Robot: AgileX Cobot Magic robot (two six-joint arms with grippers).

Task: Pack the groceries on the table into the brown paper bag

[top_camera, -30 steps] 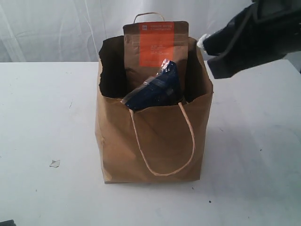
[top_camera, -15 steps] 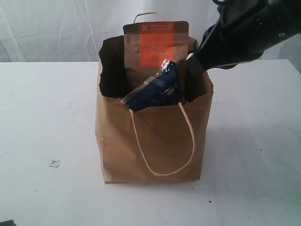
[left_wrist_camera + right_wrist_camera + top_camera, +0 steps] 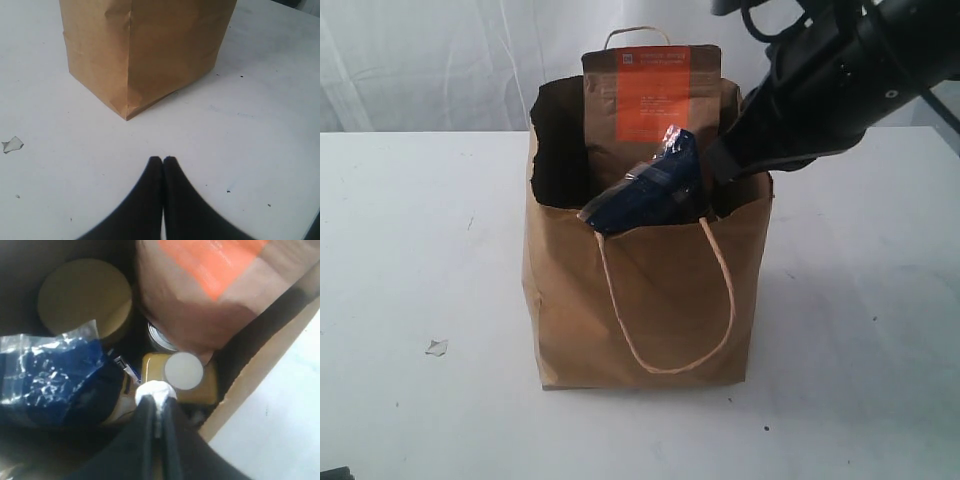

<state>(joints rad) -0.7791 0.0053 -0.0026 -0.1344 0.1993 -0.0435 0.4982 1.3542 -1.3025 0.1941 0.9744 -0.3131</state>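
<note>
The paper bag (image 3: 650, 300) stands upright in the middle of the white counter (image 3: 420, 250), mouth open, its front loop handle (image 3: 728, 300) hanging down the front wall and the back handle (image 3: 638, 31) showing above the rim. A brown pouch (image 3: 650, 100) with an orange label stands against the back wall and rises above the rim. A dark-blue noodle packet (image 3: 650, 195) leans in front of it, tilted, its lower end resting on the bag's front edge.

The right wrist view looks down into the bag. There a jar's round tan lid (image 3: 85, 297) sits next to the noodle packet, the top of a dark tin (image 3: 159, 339) shows beneath the pouch, and a yellow bottle (image 3: 150, 365) with a white cap stands beside the tin, near the bag's side wall.

The right arm (image 3: 840, 80) reaches down from the upper right into the bag's right side. The right claw (image 3: 155, 400) is clenched just above the bottle; a small white bit sits at its tip, and I cannot tell what it is.

The left claw (image 3: 163, 160) is clenched and empty, fingertips pressed together, over bare counter near a bottom corner of the bag. A small pale scrap (image 3: 437, 347) lies on the counter well to the bag's left.
</note>
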